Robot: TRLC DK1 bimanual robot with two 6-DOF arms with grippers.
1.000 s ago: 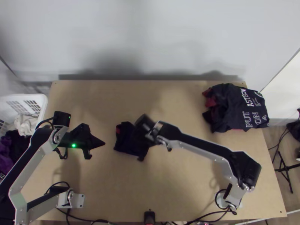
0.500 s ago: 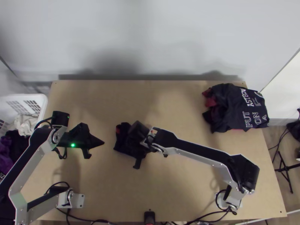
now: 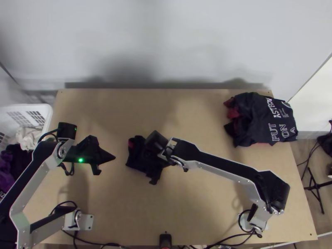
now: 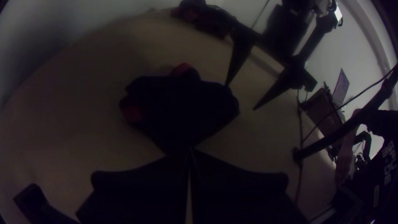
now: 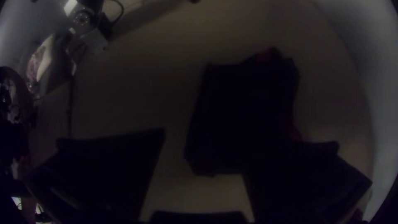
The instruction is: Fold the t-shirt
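The dark navy or black cloth T-shirt with small red patches (image 3: 135, 157) lies on the light wooden counter (image 3: 195, 211), left of its middle and between the 2 arms' reaches. It is gathered into a compact, roughly four-cornered bundle, with red showing at its edges; how many layers it has, I cannot tell.

The right hand (image 3: 151, 164) is over the bundle, its 2 wide black fingers spread well apart. In the right wrist view, 1 finger lies across the edge of the dark cloth and the other is over bare wood beside it, with nothing gripped between them. Whether the nearer finger touches the cloth, I cannot tell.

The left hand (image 3: 114, 158) is closed, its 2 fingertips brought together and empty. In the top view it points toward the bundle from the left, near it but apart. A small green light (image 3: 81, 160) glows on the left arm.

At the counter's far right corner, a loosely heaped dark garment with white lettering (image 3: 259, 120) overhangs the right edge, with red cloth (image 3: 233, 113) at its left side. A white plastic basket with slotted walls (image 3: 41, 108) stands beyond the left edge, holding crumpled white cloth (image 3: 27, 139), purple cloth (image 3: 6, 168) and dark cloth (image 3: 20, 159).
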